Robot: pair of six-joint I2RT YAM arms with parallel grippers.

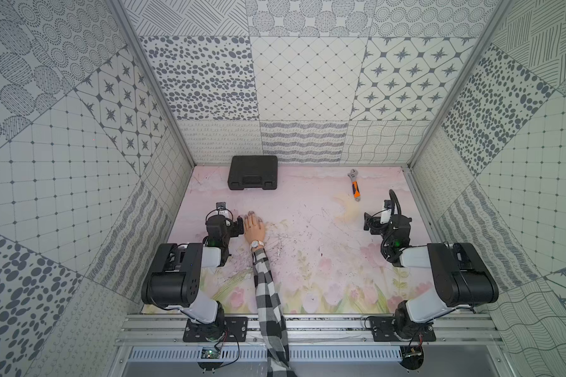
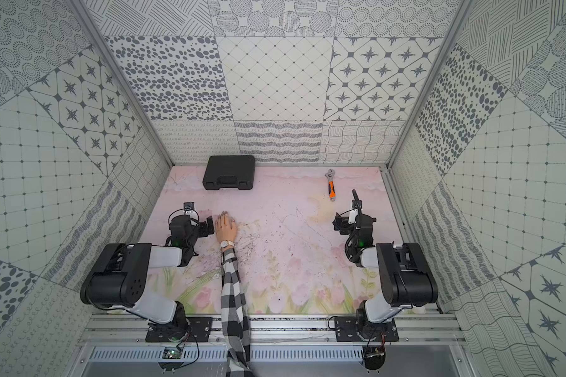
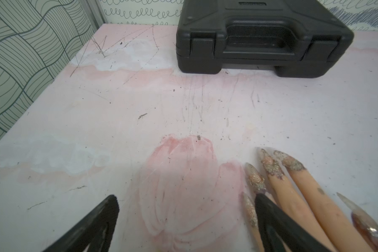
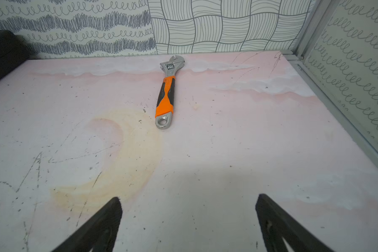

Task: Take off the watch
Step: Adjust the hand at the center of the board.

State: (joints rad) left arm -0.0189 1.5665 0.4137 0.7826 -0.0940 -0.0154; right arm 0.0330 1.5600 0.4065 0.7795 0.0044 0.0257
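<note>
Black moulded plastic case (image 1: 253, 172) is shut, can't see inside. The watch (image 1: 255, 243), round white dial, pale strap, sits round the wrist of the mannequin hand (image 1: 255, 228) on the scuffed pink bench (image 1: 307, 228). Left jaws and right jaws gape wide, empty.

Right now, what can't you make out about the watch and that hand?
- watch: too small in both top views to read the dial; outside both wrist views.
- mannequin hand: left wrist view's edge cuts off everything past the fingers.
- black case: mostly cut off by right wrist view's edge.

Black case (image 1: 253, 172) and orange-handled wrench (image 1: 356, 190), well apart
</note>
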